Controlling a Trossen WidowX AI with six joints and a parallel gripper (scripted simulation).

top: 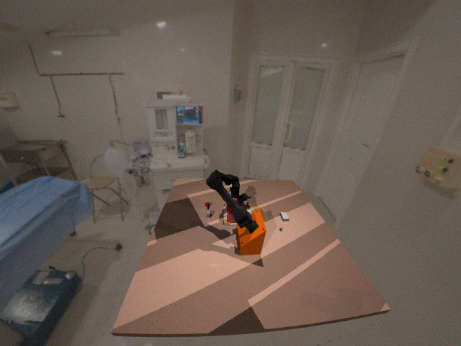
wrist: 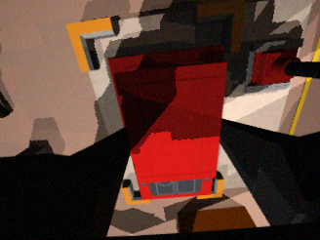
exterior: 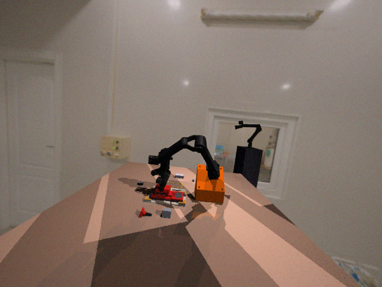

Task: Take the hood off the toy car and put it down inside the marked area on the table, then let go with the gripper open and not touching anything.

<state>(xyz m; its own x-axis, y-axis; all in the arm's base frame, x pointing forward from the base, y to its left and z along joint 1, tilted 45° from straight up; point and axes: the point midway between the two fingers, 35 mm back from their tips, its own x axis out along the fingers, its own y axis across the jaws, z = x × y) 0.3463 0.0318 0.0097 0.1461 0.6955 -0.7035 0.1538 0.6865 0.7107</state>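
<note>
The red toy car (exterior: 173,196) (wrist: 177,188) lies in a pale tray (wrist: 239,111) (exterior: 165,202) with orange corners. Its raised red hood (exterior: 164,189) (wrist: 195,104) is at the end away from the arm's base. My gripper (exterior: 162,185) (wrist: 172,127) is shut on the hood, with one black finger at each long side. I cannot tell whether the hood rests on the car or is slightly above it. The marked area, a yellow outline (top: 264,213) (exterior: 182,185) (wrist: 300,104), is beside the car; the arm and its orange base partly hide it in the top view.
The orange base (top: 251,244) (exterior: 209,193) is close to the car. A red part (wrist: 265,68) with a black shaft is beside the car. A grey block (top: 208,214) (exterior: 166,212) and a red-and-black piece (top: 207,204) (exterior: 143,212) lie on the other side. A white block (top: 284,216) (exterior: 179,176) lies beyond the outline.
</note>
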